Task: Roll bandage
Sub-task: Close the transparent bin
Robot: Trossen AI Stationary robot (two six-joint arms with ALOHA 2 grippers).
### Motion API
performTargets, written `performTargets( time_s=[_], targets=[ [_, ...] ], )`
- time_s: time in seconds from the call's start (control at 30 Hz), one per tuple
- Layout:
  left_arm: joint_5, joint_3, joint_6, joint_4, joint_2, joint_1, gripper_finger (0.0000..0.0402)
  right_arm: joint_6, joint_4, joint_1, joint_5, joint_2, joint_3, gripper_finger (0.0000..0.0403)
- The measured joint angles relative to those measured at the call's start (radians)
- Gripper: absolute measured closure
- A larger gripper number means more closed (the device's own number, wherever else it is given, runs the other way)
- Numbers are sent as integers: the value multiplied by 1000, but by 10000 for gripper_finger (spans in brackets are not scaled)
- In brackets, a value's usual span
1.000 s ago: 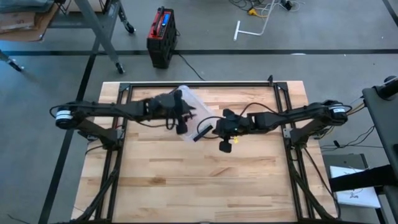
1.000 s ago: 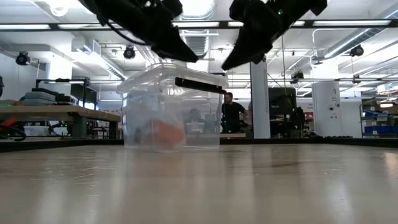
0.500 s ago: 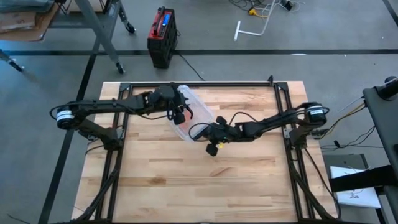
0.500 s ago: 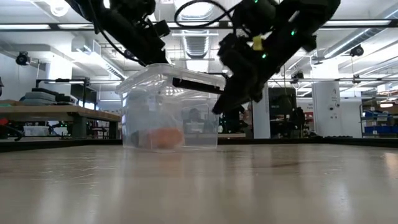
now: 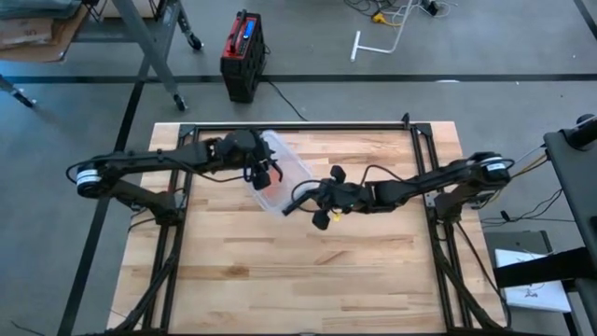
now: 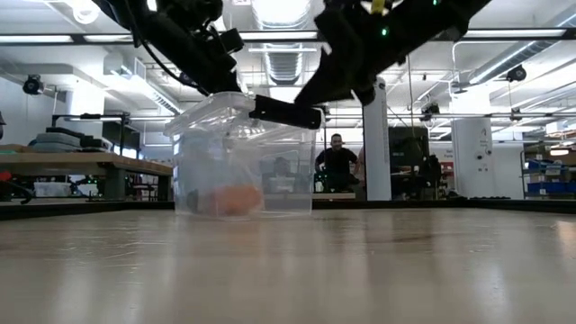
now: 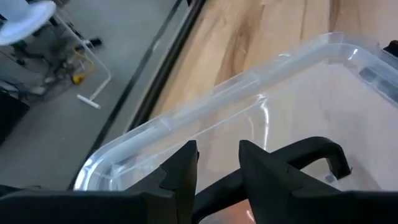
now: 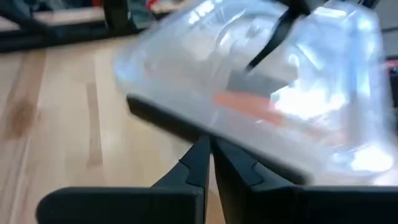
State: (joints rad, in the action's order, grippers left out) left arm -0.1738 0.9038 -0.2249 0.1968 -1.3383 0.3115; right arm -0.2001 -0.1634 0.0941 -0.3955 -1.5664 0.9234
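A clear plastic box [image 5: 278,175] with a lid stands on the wooden table; it also shows in the low view [image 6: 241,153]. An orange thing [image 6: 236,200] lies on the box's floor; I cannot tell whether it is the bandage. A black latch bar [image 6: 286,112] runs along the lid's edge on the right arm's side. My left gripper [image 7: 219,163] is open above the lid, at the box's left end [image 5: 264,174]. My right gripper [image 8: 209,144] is shut at the black latch bar [image 8: 168,121]. My left gripper's fingers [image 7: 180,177] stand over the clear lid [image 7: 249,106]; I cannot tell whether they touch it. My right gripper's shut fingertips [image 8: 200,152] meet the edge of the black latch bar [image 8: 186,132]. It comes slanting down from the table's right side. The box stands on the table.
A second black latch [image 7: 311,155] shows on the lid near my left gripper. A black metal frame [image 5: 298,126] borders the table. Bare wood lies toward the near edge [image 5: 298,280]. A person [image 6: 336,162] stands in the room beyond.
My right gripper has gone toward the table's left, dipped beside the box, then come up to the black latch bar. The bar now stands a little higher. My left gripper has shifted toward the far left over the lid. The box has slid slightly left.
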Motion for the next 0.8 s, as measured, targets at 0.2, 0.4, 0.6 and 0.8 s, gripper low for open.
performTargets(
  time_s=[0.2, 0.4, 0.6, 0.8],
  targets=[
    [12, 21, 64, 136, 75, -4, 287, 1, 2, -1, -20, 1, 1, 384],
    [12, 30, 119, 279, 146, -22, 287, 0, 26, -1, -27, -5, 1, 384],
    [172, 30, 179, 284, 202, -46, 287, 1, 33, -1, -27, -3, 1, 384],
    [271, 30, 242, 381, 227, -88, 287, -1, 60, -1, -25, -3, 1, 384]
  ],
)
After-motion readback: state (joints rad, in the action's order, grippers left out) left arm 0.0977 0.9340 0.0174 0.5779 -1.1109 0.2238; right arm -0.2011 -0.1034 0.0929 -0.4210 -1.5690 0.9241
